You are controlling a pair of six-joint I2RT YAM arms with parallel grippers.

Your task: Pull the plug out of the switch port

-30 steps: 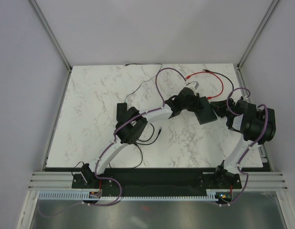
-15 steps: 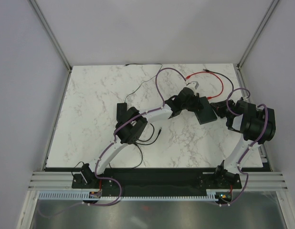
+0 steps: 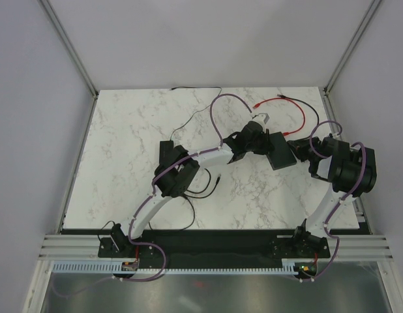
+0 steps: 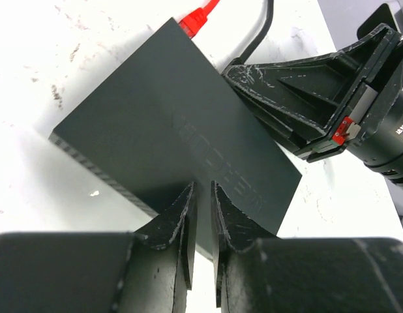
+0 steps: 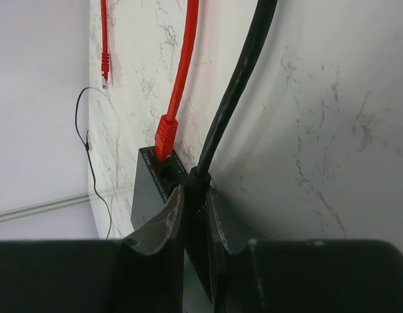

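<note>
Two grippers flank black box [image 3: 280, 151] on marble table [image 3: 136, 130]

Pale walls [image 3: 208, 39] enclose the white, grey-veined tabletop. The box lies flat toward its right side. The right gripper [image 5: 195, 190] pinches the black plug [image 5: 199, 175] seated in the box's edge, just beside a red cable [image 5: 182, 78]. The left gripper [image 4: 202, 188] is nearly pressed together at the opposite edge; I cannot tell whether it grips the box.

We cannot see the switch port: the black plug [image 5: 199, 181] and the right gripper [image 5: 195, 194] hide it.
</note>
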